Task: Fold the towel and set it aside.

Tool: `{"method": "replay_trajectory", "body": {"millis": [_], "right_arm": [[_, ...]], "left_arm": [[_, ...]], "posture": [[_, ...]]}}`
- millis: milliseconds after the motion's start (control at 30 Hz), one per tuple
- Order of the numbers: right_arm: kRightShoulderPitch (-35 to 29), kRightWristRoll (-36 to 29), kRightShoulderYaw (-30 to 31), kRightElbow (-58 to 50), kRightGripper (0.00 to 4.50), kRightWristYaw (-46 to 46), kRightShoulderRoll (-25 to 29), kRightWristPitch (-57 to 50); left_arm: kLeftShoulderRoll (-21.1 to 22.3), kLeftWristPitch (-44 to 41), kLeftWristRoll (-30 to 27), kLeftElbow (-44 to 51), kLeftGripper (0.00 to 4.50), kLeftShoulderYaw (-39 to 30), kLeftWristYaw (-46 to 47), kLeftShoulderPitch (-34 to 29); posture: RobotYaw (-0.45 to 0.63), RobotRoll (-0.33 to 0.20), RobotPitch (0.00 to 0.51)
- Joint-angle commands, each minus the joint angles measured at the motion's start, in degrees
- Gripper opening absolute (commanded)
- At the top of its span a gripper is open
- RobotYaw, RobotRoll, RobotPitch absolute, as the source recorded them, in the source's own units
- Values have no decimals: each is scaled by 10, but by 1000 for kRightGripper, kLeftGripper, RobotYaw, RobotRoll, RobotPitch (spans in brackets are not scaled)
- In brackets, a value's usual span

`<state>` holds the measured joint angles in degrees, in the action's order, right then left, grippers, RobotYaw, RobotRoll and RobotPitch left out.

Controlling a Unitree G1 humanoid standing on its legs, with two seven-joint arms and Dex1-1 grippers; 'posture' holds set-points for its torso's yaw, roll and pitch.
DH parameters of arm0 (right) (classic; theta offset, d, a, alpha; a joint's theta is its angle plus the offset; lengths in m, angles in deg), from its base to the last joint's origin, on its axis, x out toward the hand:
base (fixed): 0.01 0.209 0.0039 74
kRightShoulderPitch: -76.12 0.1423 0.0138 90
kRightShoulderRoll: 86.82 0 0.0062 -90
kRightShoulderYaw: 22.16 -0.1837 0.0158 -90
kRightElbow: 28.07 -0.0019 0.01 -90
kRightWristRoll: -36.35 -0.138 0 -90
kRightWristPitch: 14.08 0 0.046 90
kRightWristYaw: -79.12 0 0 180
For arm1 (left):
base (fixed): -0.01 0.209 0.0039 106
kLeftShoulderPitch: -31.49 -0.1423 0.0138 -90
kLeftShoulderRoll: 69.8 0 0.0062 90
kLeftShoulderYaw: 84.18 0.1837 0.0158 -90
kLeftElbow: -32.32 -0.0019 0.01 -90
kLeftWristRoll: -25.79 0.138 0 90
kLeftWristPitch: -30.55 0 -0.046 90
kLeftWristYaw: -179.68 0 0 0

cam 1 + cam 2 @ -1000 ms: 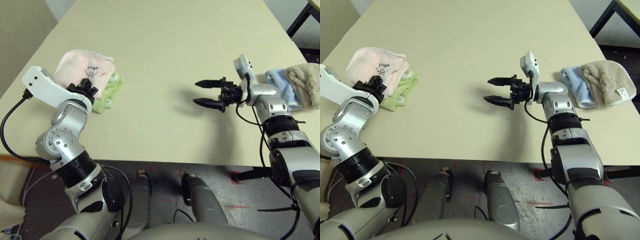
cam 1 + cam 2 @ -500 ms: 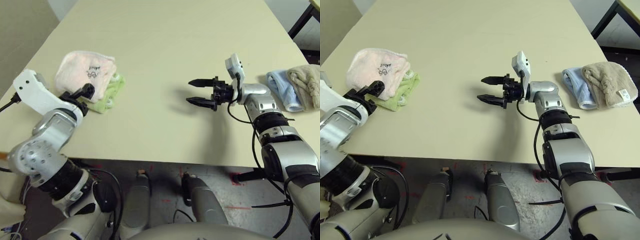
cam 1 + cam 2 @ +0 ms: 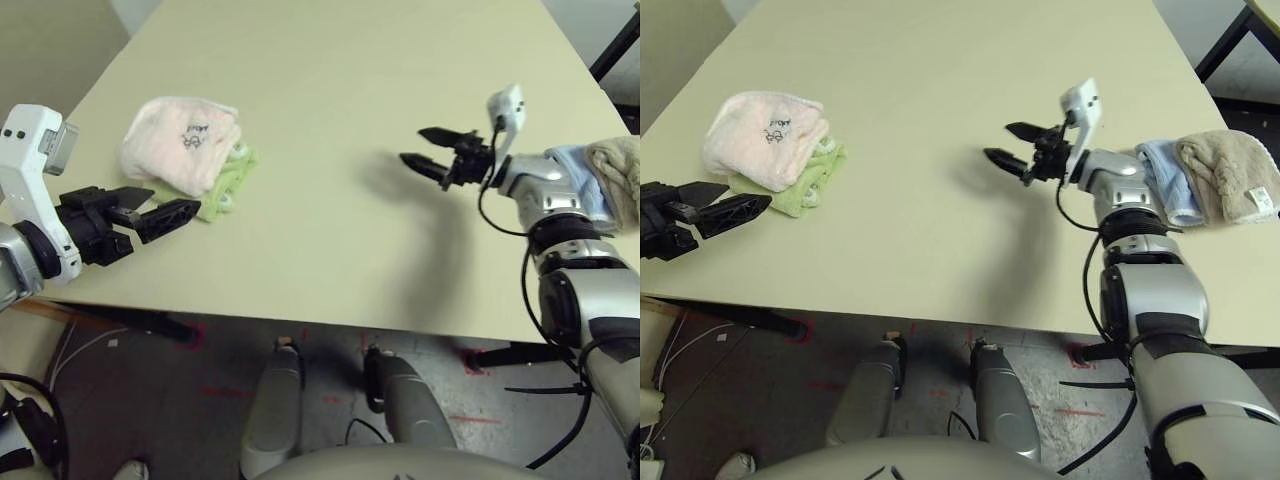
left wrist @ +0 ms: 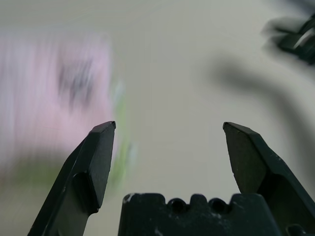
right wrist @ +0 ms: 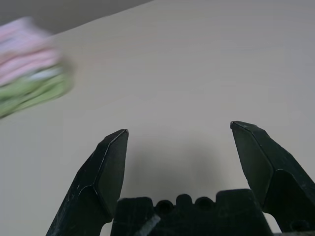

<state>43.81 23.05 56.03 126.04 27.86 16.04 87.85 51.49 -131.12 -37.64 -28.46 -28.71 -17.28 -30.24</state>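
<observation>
The left hand (image 3: 150, 205) hangs released, jaws wide and holding nothing, just off the worktop's (image 3: 330, 120) near-left corner and pointing in across it. Just beyond its fingertips, apart from them, lies the towel (image 3: 180, 140): a pale pink bundle, folded into a compact wad with its dark logo facing up. It rests near the worktop's left edge, on top of a lime-green cloth (image 3: 228, 180) that sticks out from under its inner side. The towel touches the green cloth and nothing else.

Judging by how it lies, the fold looks done and the towel appears already set aside at the left edge, so little or nothing of the task seems left beyond drawing the arms clear. Whether the fold is neat underneath cannot be told.

Across a wide stretch of bare worktop, the right hand (image 3: 435, 152) hovers above the surface towards the right edge, also released with jaws spread and empty, pointing back towards the left. It is well apart from the towel. Just behind its wrist, at the right edge, lie a light blue cloth (image 3: 1165, 178) and a beige towel (image 3: 1230, 172), touching one another.
</observation>
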Motion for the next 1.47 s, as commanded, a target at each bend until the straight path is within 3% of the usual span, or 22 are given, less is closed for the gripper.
{"method": "replay_trajectory", "body": {"millis": [33, 233, 333, 667, 833, 1467], "right_arm": [[-8, 6, -35, 12, 4500, 120, 31, 48], [-34, 23, -64, 12, 4500, 289, 69, 90], [-58, 30, -69, 4, 4500, 329, 79, 106], [-101, 34, -80, -26, 4500, 402, 82, 132], [-114, 31, -87, -25, 4500, 421, 88, 134], [-138, 30, -104, -38, 4500, 455, 104, 165]], "left_arm": [[-42, 132, 103, -67, 4452, 78, -10, 28], [-89, 357, 290, -212, 4452, 174, -34, 41], [-111, 433, 324, -271, 4452, 185, -59, 47], [-122, 544, 367, -391, 4452, 177, -127, 58], [-122, 581, 376, -444, 4452, 174, -154, 70], [-122, 650, 403, -549, 4452, 179, -201, 104]], "posture": [[228, 0, 151], [185, 0, 148], [159, 0, 147], [142, 0, 124], [140, 0, 136], [100, 0, 120]]}}
